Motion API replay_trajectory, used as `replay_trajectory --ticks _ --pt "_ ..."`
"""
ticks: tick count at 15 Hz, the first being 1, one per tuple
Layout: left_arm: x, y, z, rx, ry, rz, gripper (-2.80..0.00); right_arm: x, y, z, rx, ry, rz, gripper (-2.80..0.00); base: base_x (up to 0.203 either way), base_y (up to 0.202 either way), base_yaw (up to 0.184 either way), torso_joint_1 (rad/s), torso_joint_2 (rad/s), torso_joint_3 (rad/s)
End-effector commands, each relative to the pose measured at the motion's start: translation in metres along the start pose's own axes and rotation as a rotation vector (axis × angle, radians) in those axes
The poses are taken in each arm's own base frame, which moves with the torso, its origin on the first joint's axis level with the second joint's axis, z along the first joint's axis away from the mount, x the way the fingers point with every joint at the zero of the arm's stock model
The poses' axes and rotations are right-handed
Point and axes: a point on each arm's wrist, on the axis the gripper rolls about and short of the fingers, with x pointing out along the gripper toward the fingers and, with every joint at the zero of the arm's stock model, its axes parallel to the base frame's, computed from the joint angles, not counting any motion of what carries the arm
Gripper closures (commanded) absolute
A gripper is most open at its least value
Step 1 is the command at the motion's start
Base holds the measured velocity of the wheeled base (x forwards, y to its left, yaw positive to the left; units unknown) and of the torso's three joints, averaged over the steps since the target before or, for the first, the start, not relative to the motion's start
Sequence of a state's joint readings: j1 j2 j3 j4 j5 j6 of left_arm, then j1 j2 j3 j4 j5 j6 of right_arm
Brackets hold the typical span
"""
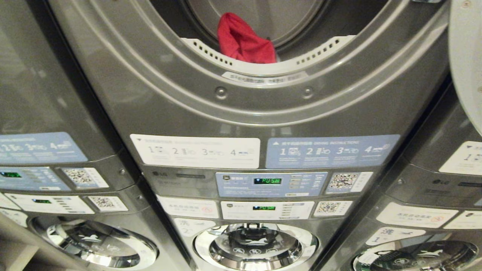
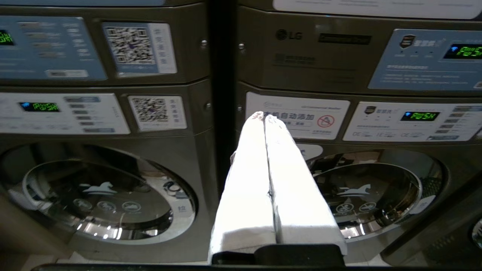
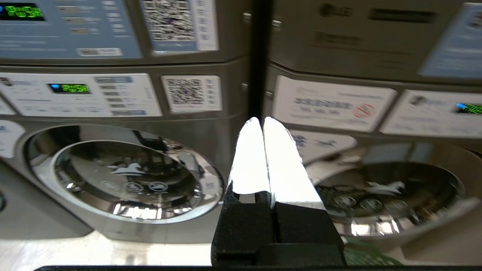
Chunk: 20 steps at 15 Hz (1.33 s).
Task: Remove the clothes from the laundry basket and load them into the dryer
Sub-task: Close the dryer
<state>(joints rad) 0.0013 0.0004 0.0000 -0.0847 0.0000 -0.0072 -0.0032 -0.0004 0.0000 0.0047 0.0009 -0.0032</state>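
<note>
The grey dryer (image 1: 263,98) fills the head view, its round opening (image 1: 263,67) uncovered at the top. A red garment (image 1: 244,39) lies inside the drum, just behind the white perforated rim. Neither arm shows in the head view. My left gripper (image 2: 264,114) is shut and empty, its white fingers pressed together and pointing at the gap between two lower machines. My right gripper (image 3: 261,119) is likewise shut and empty, facing a similar gap. The laundry basket is out of the head view.
The dryer's open door (image 1: 467,56) stands at the right edge. Below the dryer are control panels (image 1: 271,184) and a washer with a round chrome door (image 1: 256,244). Similar stacked machines stand on both sides. A green patch (image 3: 367,258) shows low in the right wrist view.
</note>
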Motion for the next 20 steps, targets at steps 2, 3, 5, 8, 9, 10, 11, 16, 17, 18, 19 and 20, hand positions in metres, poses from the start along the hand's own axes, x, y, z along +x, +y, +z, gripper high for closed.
replay_trajectory --ticks 2,3,5,8,9,10,11,16,17,18,19,20 --pt "0.0017 0.0001 -0.0091 0.000 0.029 0.000 0.00 0.0001 0.0000 -0.0004 0.001 0.002 -0.001 0.00 -0.001 0.004 -0.109 0.001 0.00 0.000" --pt "0.0017 0.0001 -0.0092 0.000 0.029 0.000 0.00 0.0001 0.0000 -0.0004 0.000 0.002 -0.001 0.00 0.000 0.000 0.000 0.000 0.00 0.000" --pt "0.0017 0.0001 -0.0091 0.000 0.029 0.000 0.00 0.0001 0.0000 -0.0004 0.000 0.002 -0.001 0.00 0.000 0.000 0.000 0.000 0.00 0.000" --pt "0.0017 0.0001 -0.0091 0.000 0.029 0.000 0.00 0.0001 0.0000 -0.0004 0.000 0.002 -0.001 0.00 0.000 0.000 0.000 0.000 0.00 0.000" --pt "0.0017 0.0001 -0.0095 0.000 0.031 0.000 0.00 0.0001 0.0000 -0.0004 0.002 0.002 -0.001 0.00 0.000 0.000 0.000 0.000 0.00 0.000" --pt "0.0017 0.0001 -0.0094 0.000 0.030 0.000 0.00 0.0001 0.0000 -0.0004 0.002 0.002 -0.001 0.00 0.000 0.000 0.000 0.000 0.00 0.000" --pt "0.0017 0.0001 -0.0091 0.000 0.029 0.000 0.00 0.0001 0.0000 -0.0004 0.001 0.002 -0.001 0.00 0.000 0.000 0.000 0.000 0.00 0.000" --pt "0.0017 0.0001 -0.0091 0.000 0.029 0.000 0.00 0.0001 0.0000 -0.0004 0.000 0.002 0.001 0.00 -0.132 0.000 0.000 -0.003 0.01 0.010" --pt "0.0017 0.0001 -0.0091 0.000 0.029 0.000 0.00 0.0001 0.0000 -0.0004 0.000 0.002 -0.001 0.00 -0.199 0.000 0.002 0.000 0.00 0.005" --pt "0.0017 0.0001 -0.0091 0.000 0.029 0.000 0.00 0.0001 0.0000 -0.0004 0.000 0.002 -0.001 0.00 -0.193 0.000 0.003 0.006 0.00 0.002" --pt "0.0017 0.0001 -0.0091 -0.002 0.029 0.000 0.00 0.0001 0.0000 -0.0004 0.000 0.002 -0.001 0.00 -0.197 0.000 0.002 0.005 0.00 0.001" --pt "0.0017 0.0001 -0.0091 0.000 0.029 0.000 0.00 0.0001 0.0000 -0.0004 0.000 0.002 0.001 0.00 -0.185 0.000 0.001 -0.002 0.01 0.002"
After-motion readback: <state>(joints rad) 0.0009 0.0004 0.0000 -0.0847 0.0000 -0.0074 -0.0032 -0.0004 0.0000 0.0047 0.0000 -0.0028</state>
